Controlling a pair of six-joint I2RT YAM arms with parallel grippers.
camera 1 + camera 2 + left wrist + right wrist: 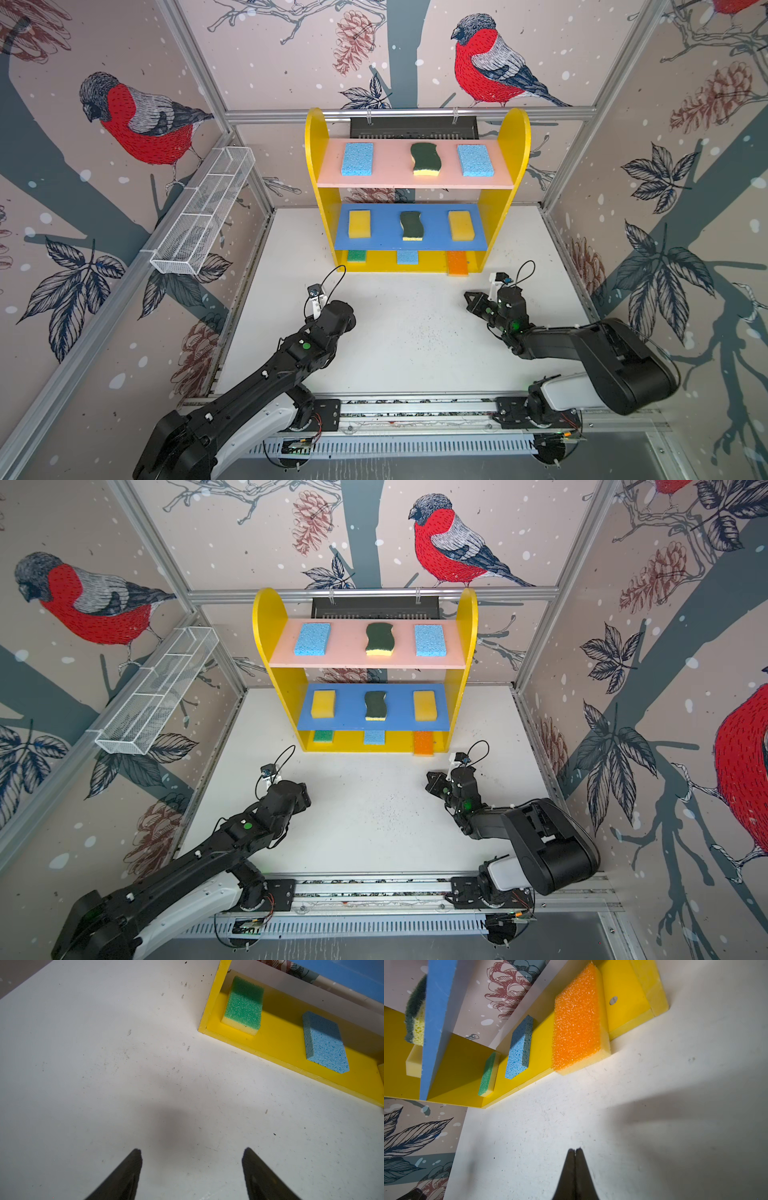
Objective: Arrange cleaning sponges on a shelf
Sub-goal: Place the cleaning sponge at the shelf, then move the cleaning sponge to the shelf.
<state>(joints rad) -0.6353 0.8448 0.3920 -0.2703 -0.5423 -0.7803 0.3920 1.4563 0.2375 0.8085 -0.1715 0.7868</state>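
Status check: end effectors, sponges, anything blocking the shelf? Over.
Left end effector open, empty. Right end effector shut, empty. Shelf holds all nine sponges, three per level; orange sponge overhangs bottom front edge. Nothing in the way.

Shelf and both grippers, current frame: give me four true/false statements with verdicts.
1. The pink top board carries two light blue rectangular sponges with a dark-green wavy-edged sponge between them. True.
2. The orange foam sponge lies on the pink top board. False: it lies on the yellow bottom board.
3. The right gripper is shut and holds nothing. True.
4. The left gripper holds the green foam sponge. False: its jaws stand apart over the white tabletop, and the green foam sponge sits on the yellow bottom board.
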